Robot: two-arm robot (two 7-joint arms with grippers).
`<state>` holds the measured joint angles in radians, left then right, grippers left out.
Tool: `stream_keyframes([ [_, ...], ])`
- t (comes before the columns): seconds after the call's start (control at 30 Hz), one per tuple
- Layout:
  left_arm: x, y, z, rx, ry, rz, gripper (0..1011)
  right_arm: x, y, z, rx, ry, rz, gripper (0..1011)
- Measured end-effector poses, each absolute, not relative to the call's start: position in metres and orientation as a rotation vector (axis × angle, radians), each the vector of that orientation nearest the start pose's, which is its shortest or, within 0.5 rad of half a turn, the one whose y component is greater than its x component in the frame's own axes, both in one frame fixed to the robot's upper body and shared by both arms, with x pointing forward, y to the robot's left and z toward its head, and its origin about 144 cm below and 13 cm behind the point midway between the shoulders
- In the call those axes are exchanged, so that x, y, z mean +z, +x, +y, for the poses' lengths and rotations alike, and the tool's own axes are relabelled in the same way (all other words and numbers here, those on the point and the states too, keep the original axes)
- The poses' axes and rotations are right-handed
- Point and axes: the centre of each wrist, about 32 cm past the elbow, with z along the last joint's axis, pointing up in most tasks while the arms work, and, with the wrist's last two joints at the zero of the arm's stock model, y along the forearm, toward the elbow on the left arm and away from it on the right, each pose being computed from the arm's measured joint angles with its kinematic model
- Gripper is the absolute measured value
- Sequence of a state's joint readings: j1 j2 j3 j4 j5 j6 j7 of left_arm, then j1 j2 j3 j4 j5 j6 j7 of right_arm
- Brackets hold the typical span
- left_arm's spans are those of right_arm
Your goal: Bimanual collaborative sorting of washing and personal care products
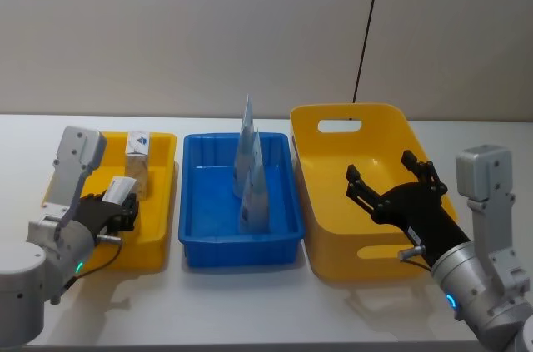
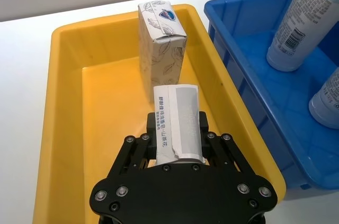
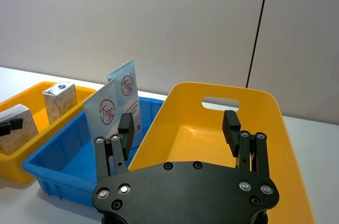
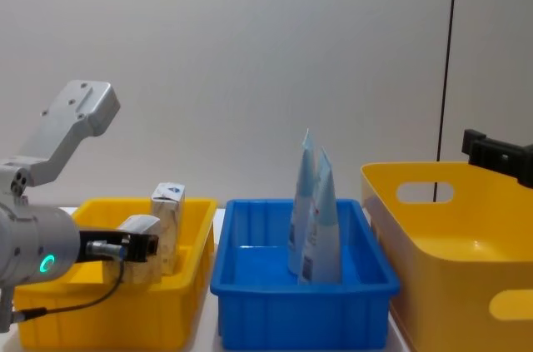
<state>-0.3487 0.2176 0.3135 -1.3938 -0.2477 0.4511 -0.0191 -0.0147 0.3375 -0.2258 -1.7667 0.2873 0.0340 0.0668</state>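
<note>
From my console I see a white table (image 1: 250, 306) spanning the whole scene and running back to a pale wall. Three bins sit directly on it in a row. On the left is a shallow yellow bin (image 1: 151, 254). Just beside it, in the middle, is a blue bin (image 1: 241, 254); I can't tell whether their long sides touch. On the right, close to the blue one, stands a larger, deeper yellow bin (image 1: 312, 194) with a slot handle cut into its far and near walls. Bare tabletop shows along the near edge and behind the bins.
</note>
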Motion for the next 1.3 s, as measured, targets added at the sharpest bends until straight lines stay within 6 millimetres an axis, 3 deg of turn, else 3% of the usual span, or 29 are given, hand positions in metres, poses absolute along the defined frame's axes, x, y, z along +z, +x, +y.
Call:
stream_keyframes([
  [0.5, 1.205, 0.534, 0.221, 1.198, 0.299, 0.084, 363, 1.189, 0.443, -0.237, -1.230, 0.026, -0.075, 1003],
  [1.3, 1.235, 0.504, 0.258, 0.874, 0.209, -0.165, 363, 1.189, 0.443, -0.237, -1.230, 0.026, -0.075, 1003],
])
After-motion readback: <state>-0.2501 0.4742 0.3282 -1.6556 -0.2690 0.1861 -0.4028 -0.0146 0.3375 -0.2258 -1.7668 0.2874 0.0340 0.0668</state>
